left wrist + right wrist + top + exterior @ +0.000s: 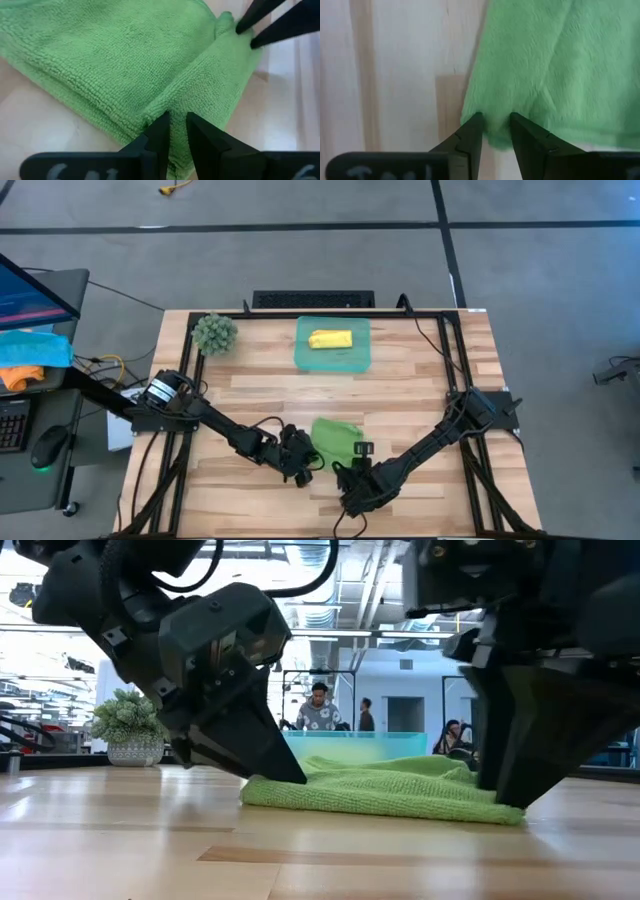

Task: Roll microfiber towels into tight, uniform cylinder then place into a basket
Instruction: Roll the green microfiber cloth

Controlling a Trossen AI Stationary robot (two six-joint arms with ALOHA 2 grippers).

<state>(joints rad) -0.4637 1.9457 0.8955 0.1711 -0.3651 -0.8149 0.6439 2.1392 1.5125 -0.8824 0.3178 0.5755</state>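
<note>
Near the back left corner of the surface point(250, 395), a small potted plant point(214, 333) is sitting by itself. Toward the front edge, left of the middle, the left pincer point(172, 131) is pressing down on the left edge of the green towel point(335, 439), its fingers point(159, 135) drawn nearly together and pinching a fold of the cloth between them. This towel is lying bunched and partly folded close to the middle of the front edge. Behind it, at the middle of the back edge, the basket point(304, 355) is holding the yellow towel point(330, 339), already rolled up. On the green towel's right front corner, the right pincer point(492, 131) is gripping the cloth's edge, its fingers standing a little apart with fabric bulging between them.
</note>
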